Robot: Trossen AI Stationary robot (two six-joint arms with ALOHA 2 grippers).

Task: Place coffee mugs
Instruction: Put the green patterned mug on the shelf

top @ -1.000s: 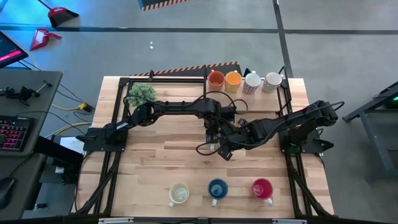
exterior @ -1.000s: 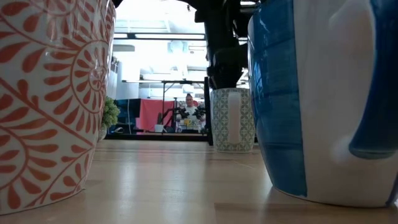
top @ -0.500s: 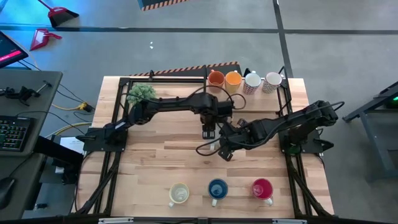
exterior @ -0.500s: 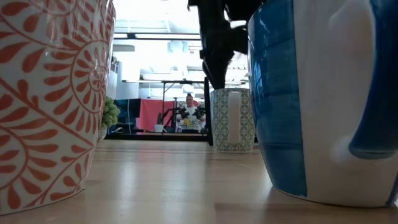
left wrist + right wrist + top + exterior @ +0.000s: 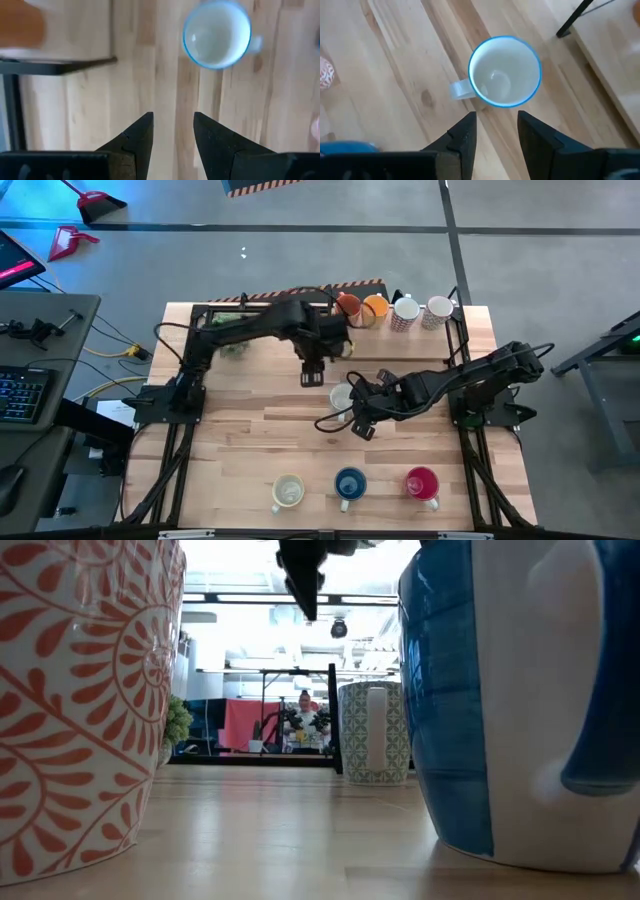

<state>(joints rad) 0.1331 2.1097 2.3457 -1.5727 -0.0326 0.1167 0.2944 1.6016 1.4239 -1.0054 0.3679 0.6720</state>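
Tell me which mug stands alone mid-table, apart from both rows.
The white mug with the blue rim. It stands upright by itself between the two grippers, while four mugs line the far edge and three the near edge.

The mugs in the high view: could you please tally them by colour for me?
orange mugs: 2
white or cream mugs: 4
blue mug: 1
red-pink mug: 1
Total: 8
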